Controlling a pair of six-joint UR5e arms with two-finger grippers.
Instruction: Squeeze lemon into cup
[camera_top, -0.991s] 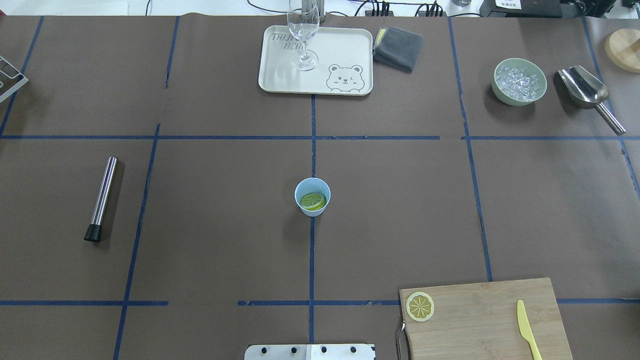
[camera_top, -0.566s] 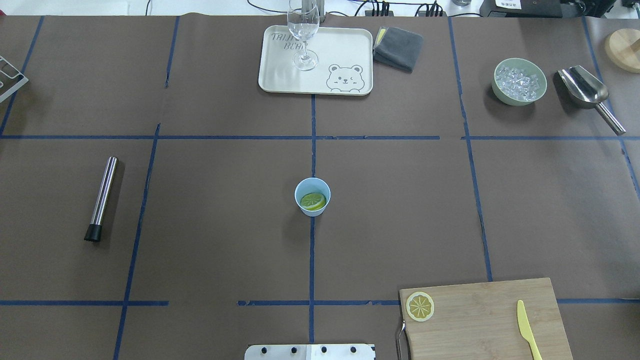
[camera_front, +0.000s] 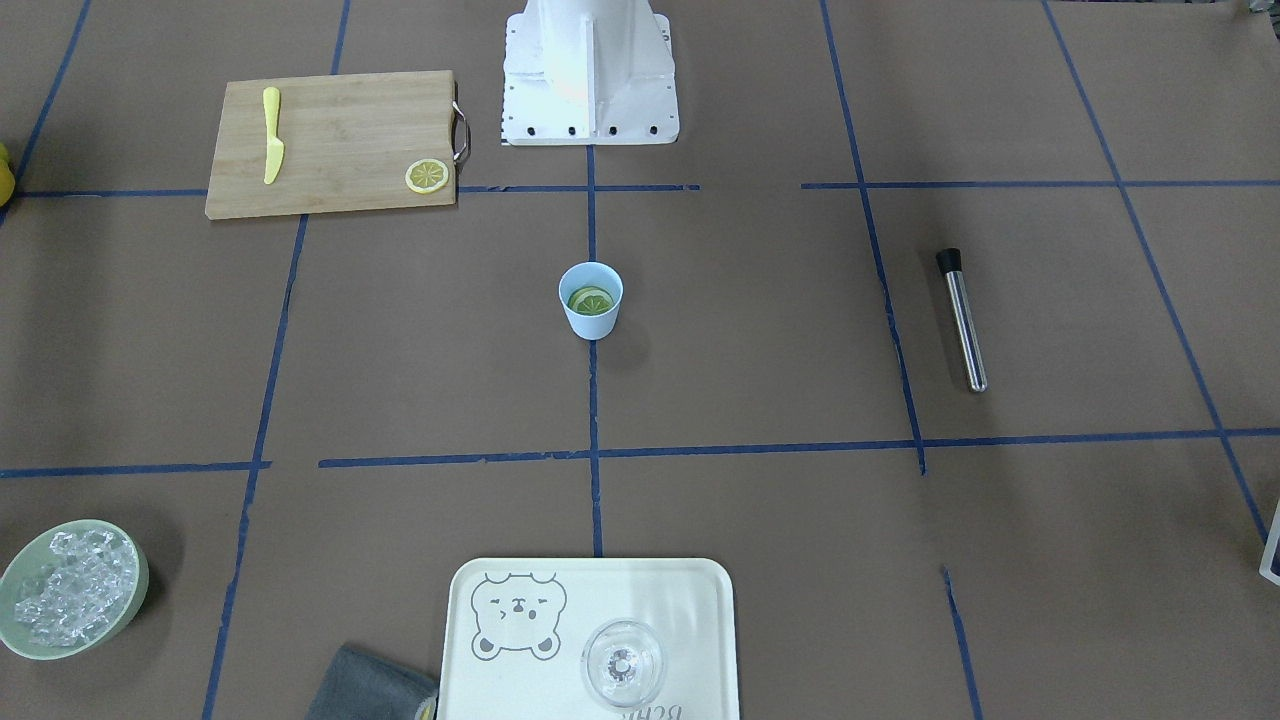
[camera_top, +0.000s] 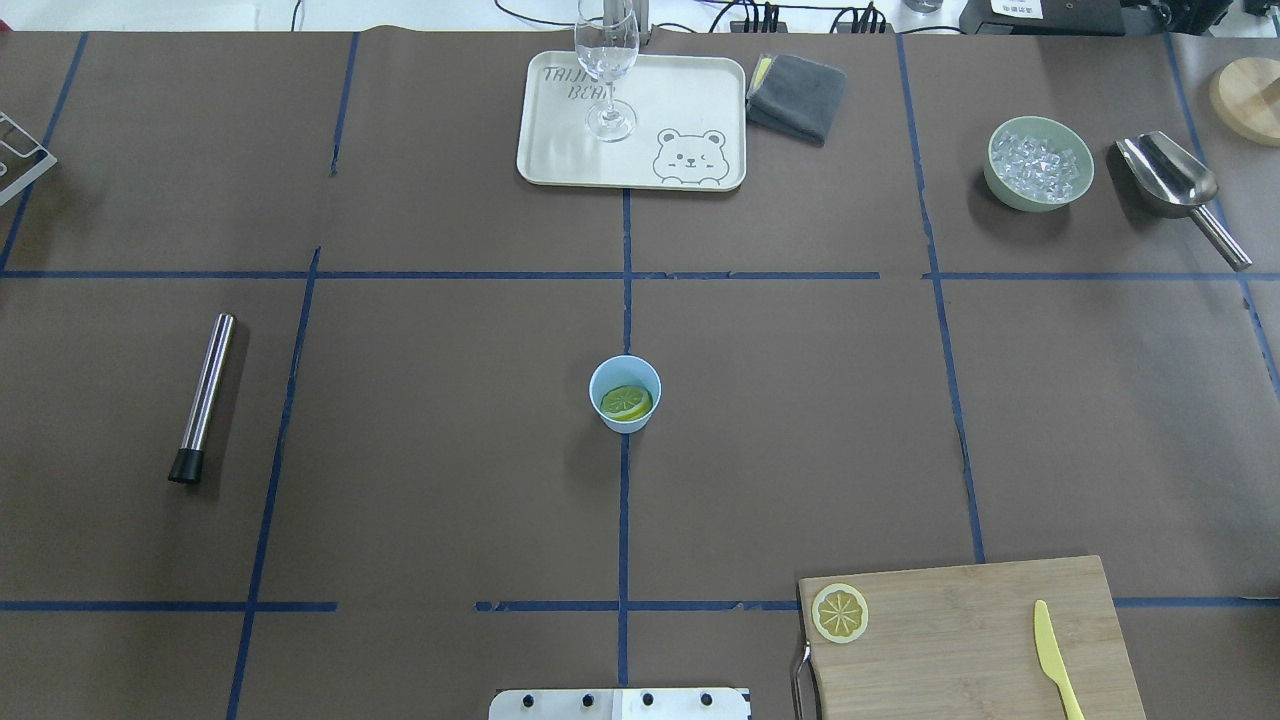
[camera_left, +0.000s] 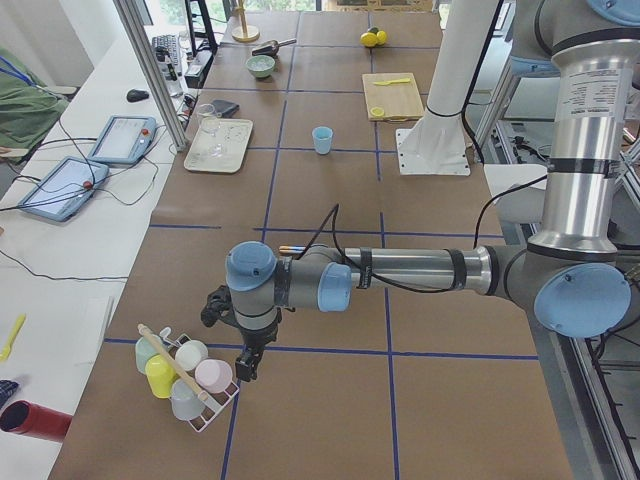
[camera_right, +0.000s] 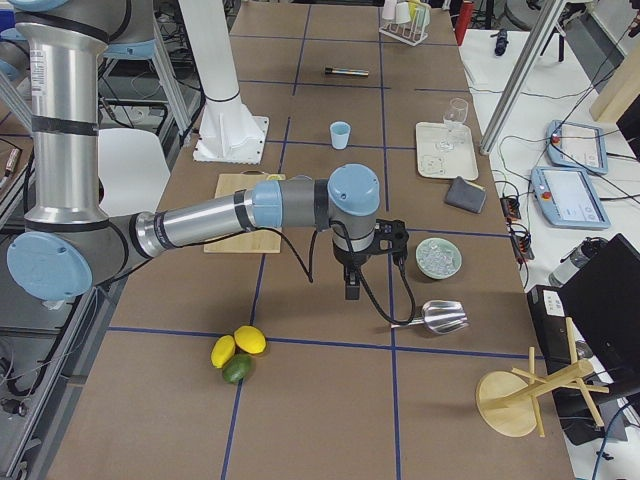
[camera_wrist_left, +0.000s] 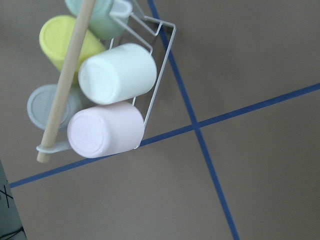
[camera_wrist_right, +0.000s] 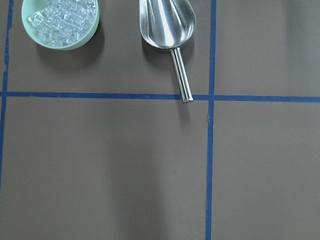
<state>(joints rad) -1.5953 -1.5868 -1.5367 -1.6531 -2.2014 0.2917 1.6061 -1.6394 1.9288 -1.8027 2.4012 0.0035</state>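
Note:
The light-blue cup (camera_top: 625, 423) stands at the table's middle, on the centre tape line; it also shows in the front view (camera_front: 592, 322). A green lime slice (camera_top: 626, 402) lies inside it. A lemon slice (camera_top: 840, 612), pale with spoke segments, lies on the far left corner of the wooden cutting board (camera_top: 960, 640). My left gripper (camera_left: 245, 365) shows only in the left side view, hanging by a rack of cups (camera_left: 185, 375). My right gripper (camera_right: 352, 288) shows only in the right side view, near the ice bowl (camera_right: 438, 258). I cannot tell whether either is open or shut.
A yellow knife (camera_top: 1055, 660) lies on the board. A steel muddler (camera_top: 205, 395) lies at the left. A tray (camera_top: 690, 100) with a wine glass (camera_top: 607, 70) and a grey cloth (camera_top: 797, 95) are at the back; a metal scoop (camera_top: 1170, 175) lies back right.

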